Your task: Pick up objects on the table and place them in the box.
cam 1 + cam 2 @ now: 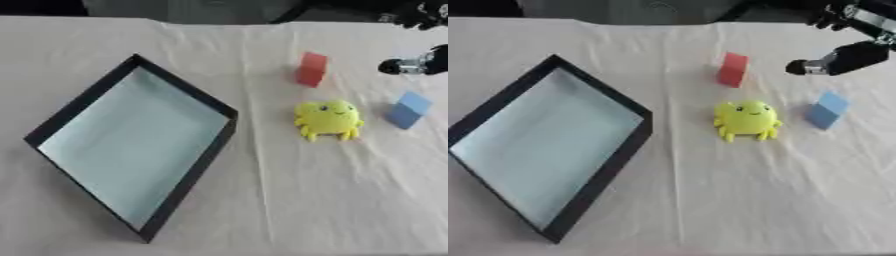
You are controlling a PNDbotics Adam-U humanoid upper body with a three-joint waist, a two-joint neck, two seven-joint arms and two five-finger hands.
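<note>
The right hand (pixel 418 65) hangs above the blue block (pixel 409 109); red block (pixel 311 69) and yellow toy (pixel 328 119) (crab-like) lie to its left.

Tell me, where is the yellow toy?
The yellow toy sits right of the box, between the red block and the blue block.

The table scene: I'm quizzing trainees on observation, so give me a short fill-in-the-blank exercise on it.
1. The box holds ____ objects.
2. The block farthest from the camera is ____.
3. The yellow toy lies between the box and the ____ block.
4. The right hand hovers nearest the ____ block.

Missing words: no; red; blue; blue
</note>
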